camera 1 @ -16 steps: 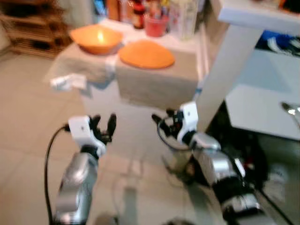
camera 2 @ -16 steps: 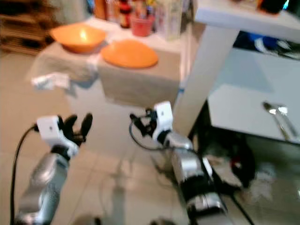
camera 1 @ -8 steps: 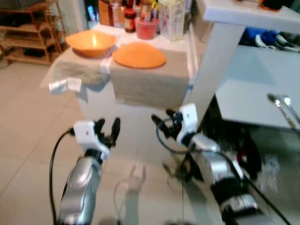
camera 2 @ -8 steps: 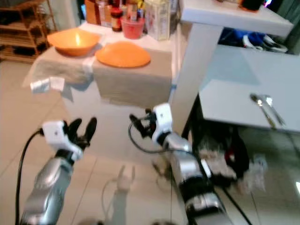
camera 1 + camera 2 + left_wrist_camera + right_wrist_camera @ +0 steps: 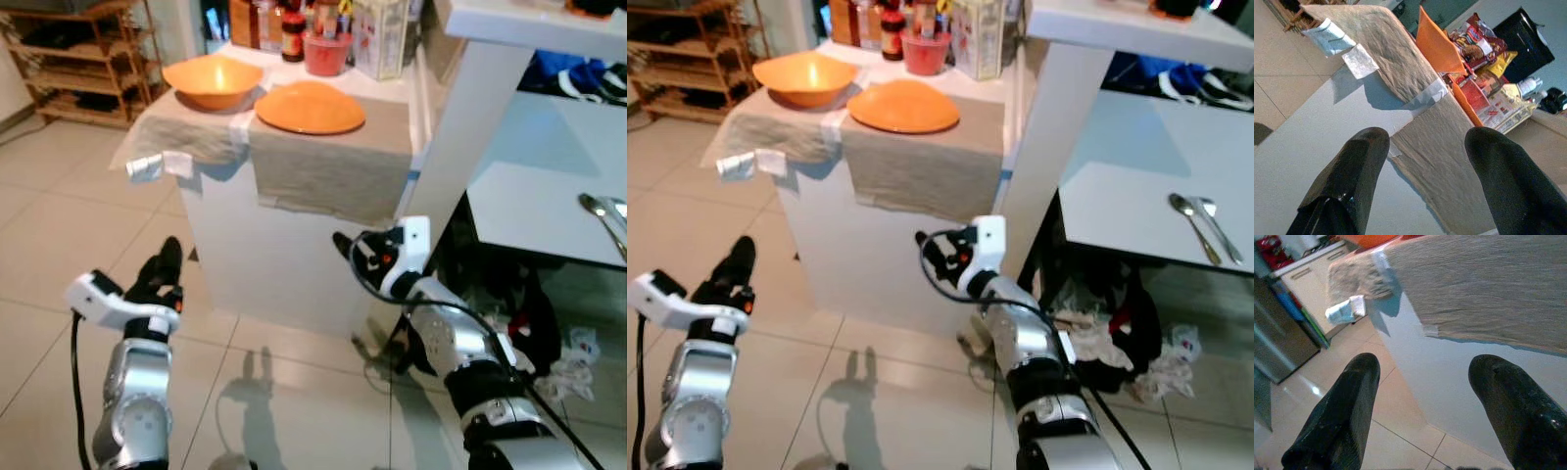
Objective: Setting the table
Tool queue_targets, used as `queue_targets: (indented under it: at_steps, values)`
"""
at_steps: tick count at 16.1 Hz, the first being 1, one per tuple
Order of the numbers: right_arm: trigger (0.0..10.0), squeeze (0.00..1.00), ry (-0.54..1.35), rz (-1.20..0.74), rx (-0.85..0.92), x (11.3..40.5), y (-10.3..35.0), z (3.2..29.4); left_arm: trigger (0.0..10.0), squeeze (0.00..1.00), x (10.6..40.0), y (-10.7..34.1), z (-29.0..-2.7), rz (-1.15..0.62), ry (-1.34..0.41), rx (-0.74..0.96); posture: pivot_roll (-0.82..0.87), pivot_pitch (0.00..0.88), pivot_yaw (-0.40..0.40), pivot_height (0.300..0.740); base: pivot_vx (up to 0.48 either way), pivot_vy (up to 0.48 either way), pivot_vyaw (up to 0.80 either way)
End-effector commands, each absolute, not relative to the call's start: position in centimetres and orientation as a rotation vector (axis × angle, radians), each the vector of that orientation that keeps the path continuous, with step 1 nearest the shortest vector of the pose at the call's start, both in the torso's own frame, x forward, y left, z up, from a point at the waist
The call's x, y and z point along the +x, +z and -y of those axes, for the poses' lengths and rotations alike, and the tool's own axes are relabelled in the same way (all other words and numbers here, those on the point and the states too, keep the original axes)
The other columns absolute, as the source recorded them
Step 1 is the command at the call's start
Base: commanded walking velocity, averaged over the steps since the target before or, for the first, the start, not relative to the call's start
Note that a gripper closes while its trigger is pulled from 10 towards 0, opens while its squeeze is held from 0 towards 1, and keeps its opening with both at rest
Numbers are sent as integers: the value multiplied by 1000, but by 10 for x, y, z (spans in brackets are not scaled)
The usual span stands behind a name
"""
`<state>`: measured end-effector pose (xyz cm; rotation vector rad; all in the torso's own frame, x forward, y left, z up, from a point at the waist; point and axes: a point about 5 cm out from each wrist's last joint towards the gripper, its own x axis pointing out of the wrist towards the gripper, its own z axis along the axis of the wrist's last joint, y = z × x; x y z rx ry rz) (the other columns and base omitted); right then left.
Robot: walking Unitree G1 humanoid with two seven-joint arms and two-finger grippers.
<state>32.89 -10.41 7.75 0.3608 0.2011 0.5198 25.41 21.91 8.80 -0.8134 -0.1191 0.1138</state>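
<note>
Ahead on cloth-covered desk (image 5: 323, 176): orange bowl (image 5: 212, 80) + orange plate (image 5: 310, 107), side by side near edge, prob staged for pickup; left hand (image 5: 165, 266) & right hand (image 5: 345, 250) both spread wide, empty, raised below desk top, short of it; spoons (image 5: 1205, 225) on grey desk (image 5: 1117, 211) to right.

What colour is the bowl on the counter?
Orange. The bowl shows best in the left eye view.

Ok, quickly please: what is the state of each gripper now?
Left gripper: open, holding nothing.
Right gripper: open, holding nothing.
</note>
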Motion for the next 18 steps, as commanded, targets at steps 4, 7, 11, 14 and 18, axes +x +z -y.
queue_targets:
  at_steps: [4, 7, 11, 14, 18]
  values:
    - [10000, 0, 500, -206, 377, 334, 81, 109, 10000, 0, 259, 89, -213, 100, 86, -851, -38, 49, -37, 740, 0, 0, 0]
    - [10000, 0, 494, -222, 367, 333, 77, 111, 10000, 0, 258, 83, -211, 69, 94, -863, -36, 51, -43, 740, 0, 0, 0]
    - [10000, 0, 471, -287, 237, 328, 63, 116, 10000, 0, 253, 72, -202, -15, 66, -730, -38, 54, -50, 740, 0, 0, 0]
    - [10000, 0, 477, -338, 41, 318, 51, 121, 10000, 0, 245, 66, -183, -106, 5, -476, -42, 130, -48, 740, 0, 0, 0]
    - [10000, 0, 465, -311, 22, 298, 54, 129, 10000, 0, 220, 75, -172, -123, -4, -409, -64, 300, -40, 740, 0, 0, 0]
